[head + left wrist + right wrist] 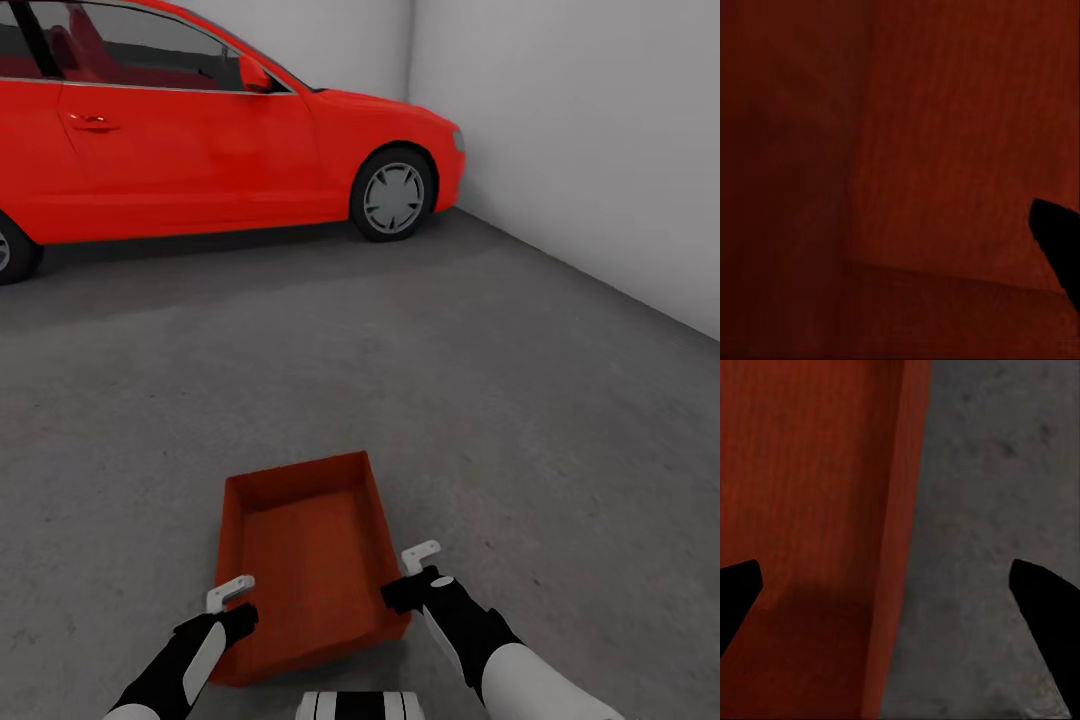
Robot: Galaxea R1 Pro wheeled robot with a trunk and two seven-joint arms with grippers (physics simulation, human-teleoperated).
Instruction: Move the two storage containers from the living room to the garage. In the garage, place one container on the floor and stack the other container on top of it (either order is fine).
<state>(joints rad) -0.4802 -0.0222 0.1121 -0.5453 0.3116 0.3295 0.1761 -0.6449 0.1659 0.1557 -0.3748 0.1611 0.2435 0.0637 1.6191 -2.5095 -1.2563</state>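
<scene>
I am working in the garage, with one storage container (308, 565) sitting between my two arms on the floor (480, 400), and I judge that I am either setting it down or about to let it go, since it looks level and low against the concrete. I am keeping the left gripper (232, 600) at the container's near left corner and the right gripper (415, 570) at its right wall, one on each side, because a wide shallow bin like this carries best from both long edges. In the right wrist view I am seeing the right gripper (889, 600) with its two dark fingertips spread wide, straddling the thin upright wall with the ribbed orange-red bottom on one side and grey concrete on the other; the tips are standing apart from the wall, so I take it as open and gripping nothing. For the left gripper I cannot tell: its wrist camera is showing the container (930, 150) very close, dim red surfaces, and a single dark fingertip (1057, 247). The bin is a plain open-top rectangle with low walls, matte and finely ribbed inside, likely a stiff plastic. The floor is rough, mottled grey, which should keep the bin from sliding. Well beyond, a glossy red car (200, 130) is parked along the white walls (580, 130), well clear of where I am working. The second container would still need stacking on this one.
</scene>
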